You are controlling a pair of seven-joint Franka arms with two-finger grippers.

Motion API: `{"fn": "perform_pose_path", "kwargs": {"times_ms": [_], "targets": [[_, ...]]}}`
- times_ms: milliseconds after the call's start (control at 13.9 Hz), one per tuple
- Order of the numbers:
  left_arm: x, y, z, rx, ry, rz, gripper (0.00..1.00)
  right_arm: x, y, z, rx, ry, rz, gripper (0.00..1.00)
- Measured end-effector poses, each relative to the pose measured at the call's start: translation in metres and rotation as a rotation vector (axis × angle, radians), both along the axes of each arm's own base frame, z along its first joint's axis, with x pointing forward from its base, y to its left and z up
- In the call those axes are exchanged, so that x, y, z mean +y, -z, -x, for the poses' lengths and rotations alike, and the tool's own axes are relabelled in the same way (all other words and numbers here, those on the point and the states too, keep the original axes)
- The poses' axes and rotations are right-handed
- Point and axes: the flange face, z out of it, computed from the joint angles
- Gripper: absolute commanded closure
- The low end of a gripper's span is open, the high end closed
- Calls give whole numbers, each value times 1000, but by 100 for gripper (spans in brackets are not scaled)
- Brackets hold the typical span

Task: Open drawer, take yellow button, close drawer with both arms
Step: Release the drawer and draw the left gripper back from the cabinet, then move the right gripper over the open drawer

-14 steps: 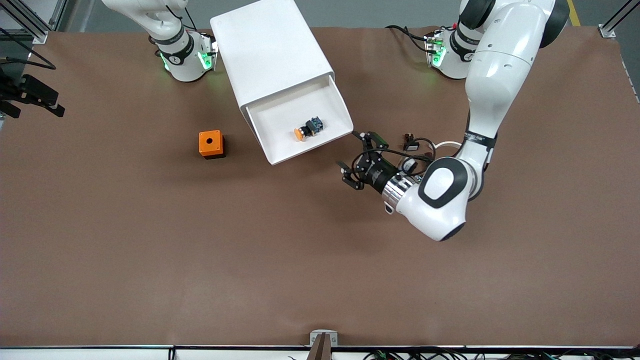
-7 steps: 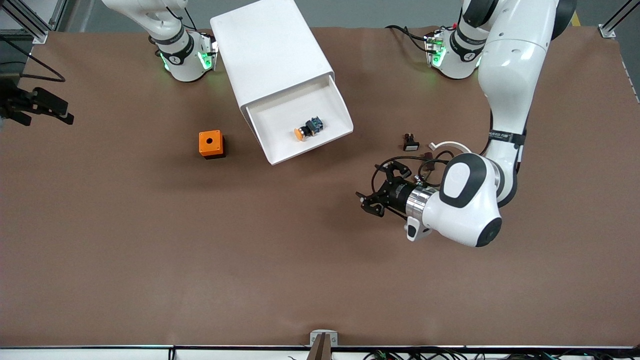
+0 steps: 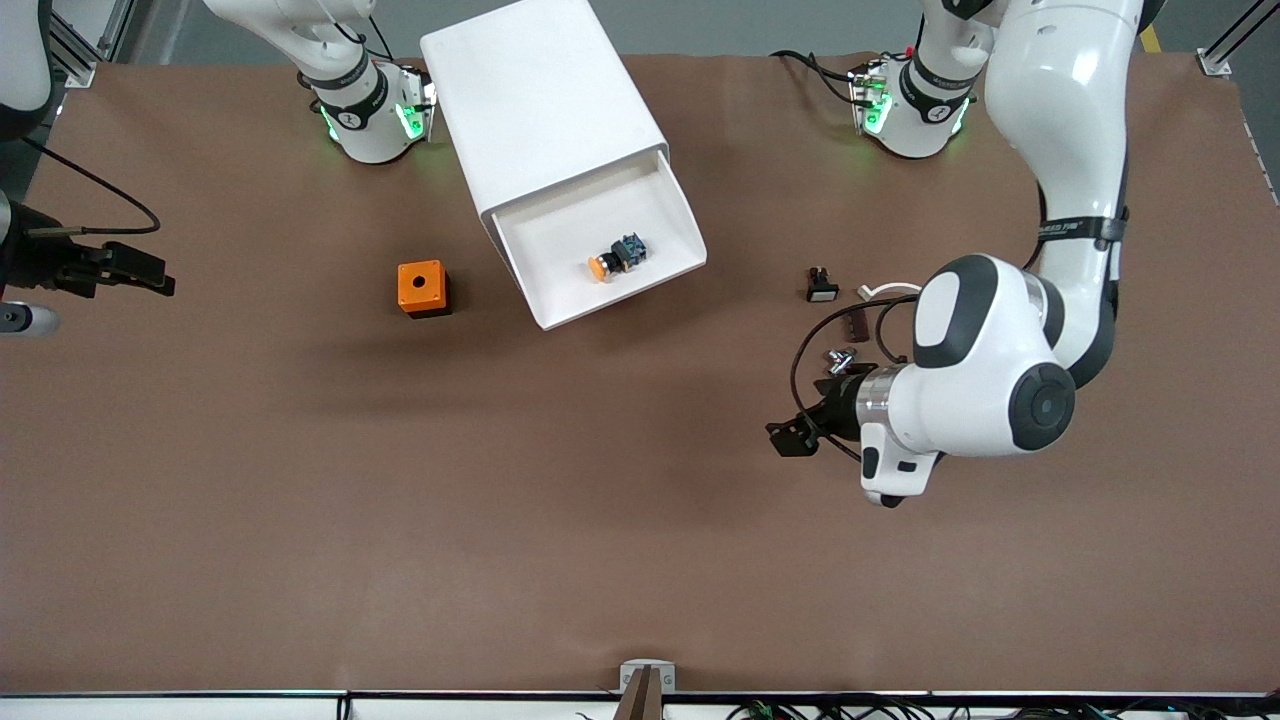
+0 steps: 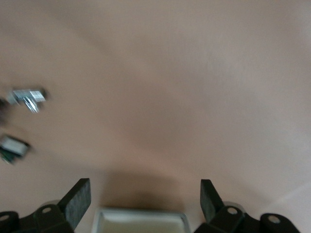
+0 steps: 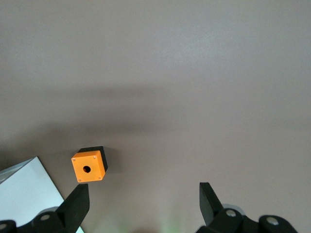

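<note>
The drawer (image 3: 610,250) stands pulled out of the white cabinet (image 3: 545,110). The button (image 3: 615,257) lies in it, orange cap and black body showing. My left gripper (image 3: 790,438) hangs open and empty over bare table, away from the drawer toward the left arm's end; its wrist view shows the drawer's end low between its fingers (image 4: 77,201), with bare mat beyond. My right gripper (image 3: 155,280) is open over the table at the right arm's end, far from the drawer. Its wrist view shows bare mat between its fingers (image 5: 209,199), the orange cube (image 5: 89,166) off the left fingertip and a cabinet corner (image 5: 29,194) outside that finger.
An orange cube with a hole (image 3: 422,288) sits beside the drawer, toward the right arm's end. Small loose parts lie by the left arm: a black part with a white face (image 3: 821,287), a white clip (image 3: 885,291), a silver piece (image 3: 838,358).
My left gripper has backed away from the drawer's corner, toward the front camera and the left arm's end. My right gripper has come in over the table from its edge.
</note>
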Motion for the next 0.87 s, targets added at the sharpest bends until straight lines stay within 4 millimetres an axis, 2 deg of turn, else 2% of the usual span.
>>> {"fn": "perform_pose_path", "kwargs": {"times_ms": [144, 289, 866], "targets": [[9, -15, 0, -65, 55, -87, 1, -14, 11, -7, 10, 5, -1, 0], [13, -19, 0, -93, 83, -137, 1, -23, 18, -12, 19, 10, 0, 0], [13, -19, -1, -136, 113, -200, 1, -17, 13, -18, 8, 18, -2, 0]]}}
